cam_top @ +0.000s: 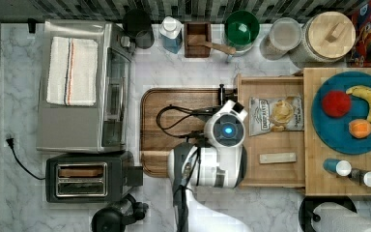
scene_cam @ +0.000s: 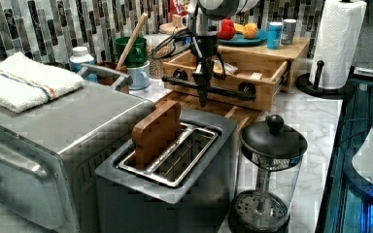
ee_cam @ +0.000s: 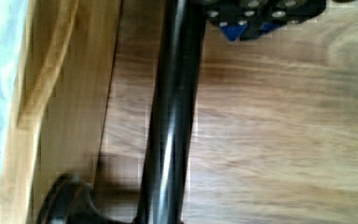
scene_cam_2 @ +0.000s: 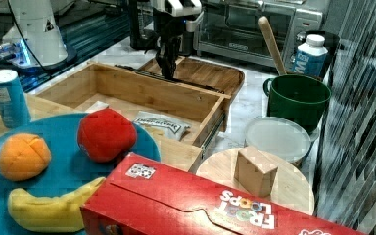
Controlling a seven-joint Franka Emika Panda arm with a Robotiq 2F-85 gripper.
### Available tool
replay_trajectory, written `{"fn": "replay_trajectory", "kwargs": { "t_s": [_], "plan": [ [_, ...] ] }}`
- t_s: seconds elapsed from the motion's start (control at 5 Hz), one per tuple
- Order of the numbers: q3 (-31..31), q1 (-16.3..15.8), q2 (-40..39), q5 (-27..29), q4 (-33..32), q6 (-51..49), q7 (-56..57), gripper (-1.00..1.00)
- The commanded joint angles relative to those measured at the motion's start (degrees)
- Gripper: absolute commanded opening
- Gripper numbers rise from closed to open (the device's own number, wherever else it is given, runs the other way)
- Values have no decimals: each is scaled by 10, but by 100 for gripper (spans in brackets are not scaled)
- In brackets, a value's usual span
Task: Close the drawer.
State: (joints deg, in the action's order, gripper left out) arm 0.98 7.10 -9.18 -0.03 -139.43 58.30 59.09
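Top view shows the shallow light-wood drawer pulled out toward the top view's left from under the pale wooden slab, which carries a round blue plate with a red ball, a yellow banana and an orange fruit. Inside the drawer lie a crinkled snack bag and a small pale bar. Its front wall carries a long black bar handle, seen in the left view standing off on two round mounts above the darker brown rounded-corner cutting board. The robot's dark gripper hangs straight down at this handle, near its middle, and the fingers sit right at the bar; whether they clamp it or merely flank it I cannot tell. In the wrist view the glossy handle crosses the cutting board's wood grain.
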Motion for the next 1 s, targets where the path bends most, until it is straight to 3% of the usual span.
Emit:
{"fn": "replay_trajectory", "kwargs": {
  "t_s": [0.2, 0.4, 1.0],
  "plan": [
    [-65, 23, -22, 54, 97, 20, 122, -100],
    [-61, 73, -44, 69, 127, 8, 177, -100],
    [-88, 168, -101, 98, 242, -48, 295, -100]
  ]
}}
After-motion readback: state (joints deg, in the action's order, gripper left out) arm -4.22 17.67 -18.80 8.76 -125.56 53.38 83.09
